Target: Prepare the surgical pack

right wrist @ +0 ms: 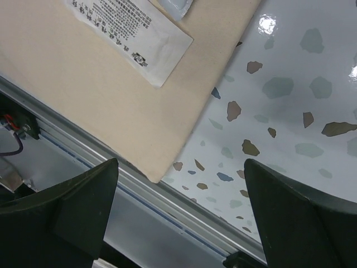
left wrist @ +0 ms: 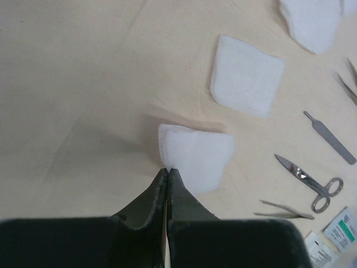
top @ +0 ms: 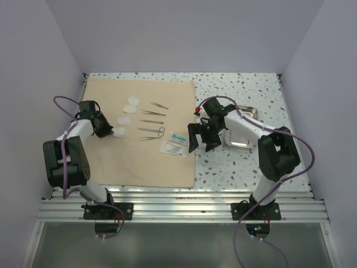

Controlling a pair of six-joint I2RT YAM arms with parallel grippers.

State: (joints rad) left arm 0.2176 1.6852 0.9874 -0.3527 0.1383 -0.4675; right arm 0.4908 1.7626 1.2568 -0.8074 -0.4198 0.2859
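Gauze pad (left wrist: pixel 198 159) pinched by its near corner in clenched left gripper (left wrist: pixel 167 171) — likely for lifting; right gripper (right wrist: pixel 181 164) splayed, empty.

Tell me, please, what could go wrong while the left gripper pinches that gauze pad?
1. The left gripper is shut on just the corner of the gauze pad, so the pad may slip out when lifted.
2. The cloth lies flat at the tips, but it may still be caught too and drag the scissors.
3. The open right gripper hangs near the packet and could nudge it.
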